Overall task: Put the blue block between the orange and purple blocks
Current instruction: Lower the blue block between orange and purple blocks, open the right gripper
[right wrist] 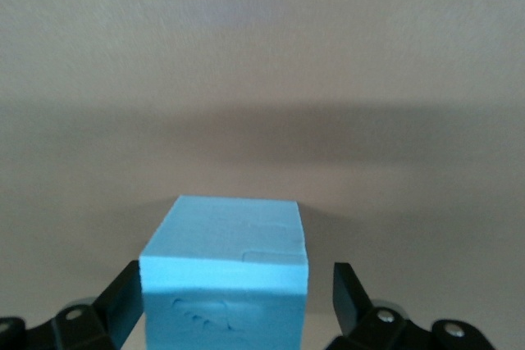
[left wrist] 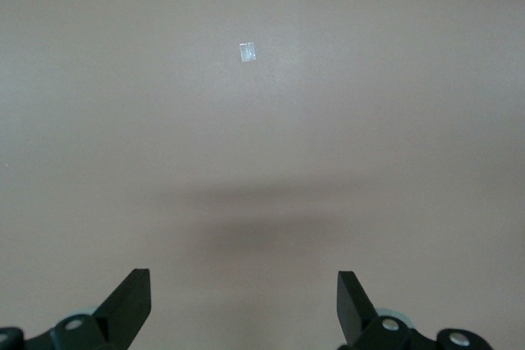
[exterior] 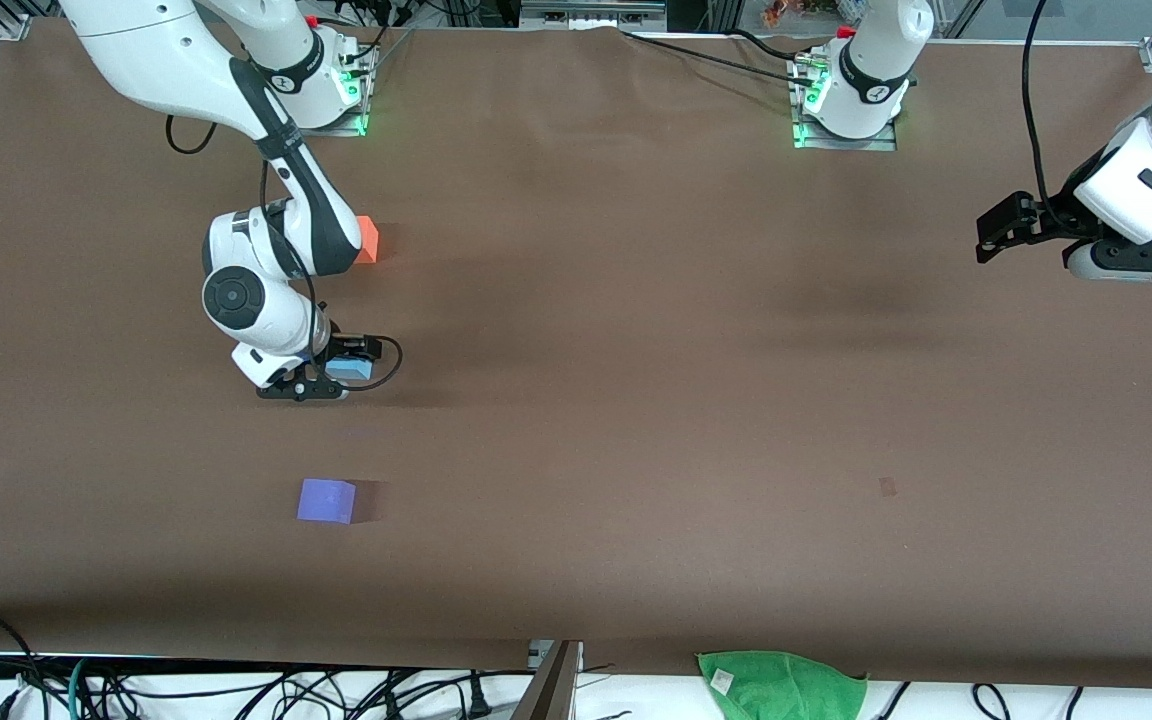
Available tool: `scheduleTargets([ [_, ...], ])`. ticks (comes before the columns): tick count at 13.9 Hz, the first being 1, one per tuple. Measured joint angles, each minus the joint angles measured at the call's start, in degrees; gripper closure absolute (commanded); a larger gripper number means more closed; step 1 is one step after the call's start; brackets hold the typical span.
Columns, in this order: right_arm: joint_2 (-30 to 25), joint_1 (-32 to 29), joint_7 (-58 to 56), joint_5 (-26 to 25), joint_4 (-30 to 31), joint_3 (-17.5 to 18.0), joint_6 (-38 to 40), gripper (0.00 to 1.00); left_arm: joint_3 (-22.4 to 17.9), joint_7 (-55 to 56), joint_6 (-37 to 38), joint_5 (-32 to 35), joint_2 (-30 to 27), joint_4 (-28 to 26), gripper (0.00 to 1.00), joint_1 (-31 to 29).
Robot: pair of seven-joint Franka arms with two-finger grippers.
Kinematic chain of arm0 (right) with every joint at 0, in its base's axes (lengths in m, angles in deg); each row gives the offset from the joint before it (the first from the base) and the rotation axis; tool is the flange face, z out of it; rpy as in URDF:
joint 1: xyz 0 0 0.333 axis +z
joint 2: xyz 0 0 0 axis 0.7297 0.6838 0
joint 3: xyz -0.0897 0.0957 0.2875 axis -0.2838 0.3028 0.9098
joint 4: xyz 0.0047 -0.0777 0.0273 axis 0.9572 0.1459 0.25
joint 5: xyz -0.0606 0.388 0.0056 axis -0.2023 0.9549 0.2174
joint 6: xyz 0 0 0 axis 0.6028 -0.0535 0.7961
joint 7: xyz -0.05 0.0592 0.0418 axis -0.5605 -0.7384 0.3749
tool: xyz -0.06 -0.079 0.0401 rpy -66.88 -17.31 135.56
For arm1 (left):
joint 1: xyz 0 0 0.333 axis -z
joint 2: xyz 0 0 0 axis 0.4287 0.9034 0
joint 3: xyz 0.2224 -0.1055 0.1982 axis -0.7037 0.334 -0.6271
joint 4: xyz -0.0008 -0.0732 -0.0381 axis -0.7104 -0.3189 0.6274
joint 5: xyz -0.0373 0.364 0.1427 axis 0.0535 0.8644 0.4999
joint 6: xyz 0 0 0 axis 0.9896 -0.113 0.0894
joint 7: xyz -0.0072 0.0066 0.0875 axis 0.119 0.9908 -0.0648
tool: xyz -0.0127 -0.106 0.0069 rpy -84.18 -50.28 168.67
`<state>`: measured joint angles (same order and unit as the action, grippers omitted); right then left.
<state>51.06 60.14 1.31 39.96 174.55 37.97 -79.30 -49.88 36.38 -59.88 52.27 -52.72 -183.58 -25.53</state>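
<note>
The blue block [exterior: 349,369] sits on the brown table between the orange block [exterior: 367,240], which is farther from the front camera, and the purple block [exterior: 326,500], which is nearer. My right gripper [exterior: 334,378] is low around the blue block. In the right wrist view the blue block [right wrist: 225,276] stands between the fingers of my right gripper [right wrist: 238,305], with a gap on one side; the gripper is open. My left gripper [exterior: 988,238] waits open and empty above the table at the left arm's end, and it is also open in the left wrist view [left wrist: 244,305].
A green cloth [exterior: 781,685] lies at the table's front edge. A small tape mark [exterior: 887,487] is on the table toward the left arm's end; it also shows in the left wrist view [left wrist: 248,52]. Cables hang below the front edge.
</note>
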Motion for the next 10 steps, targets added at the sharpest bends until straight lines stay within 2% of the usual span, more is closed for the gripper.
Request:
scheduleTargets([
  [2, -1.8, 0.0, 0.0, 0.0, -1.5, 0.0, 1.4, 0.01, 0.0, 0.0, 0.0, 0.0, 0.0, 0.0, 0.00, 0.0],
  [6, -9.3, 0.0, -0.3, 0.0, -6.6, 0.0, 8.7, 0.01, 0.1, 0.0, 0.0, 0.0, 0.0, 0.0, 0.00, 0.0],
  [7, -11.2, 0.0, -0.3, 0.0, -8.7, 0.0, 12.6, 0.01, 0.1, 0.0, 0.0, 0.0, 0.0, 0.0, 0.00, 0.0],
  [10, -14.9, 0.0, -0.2, 0.0, -17.9, 0.0, 31.1, 0.01, 0.2, 0.0, 0.0, 0.0, 0.0, 0.0, 0.00, 0.0],
])
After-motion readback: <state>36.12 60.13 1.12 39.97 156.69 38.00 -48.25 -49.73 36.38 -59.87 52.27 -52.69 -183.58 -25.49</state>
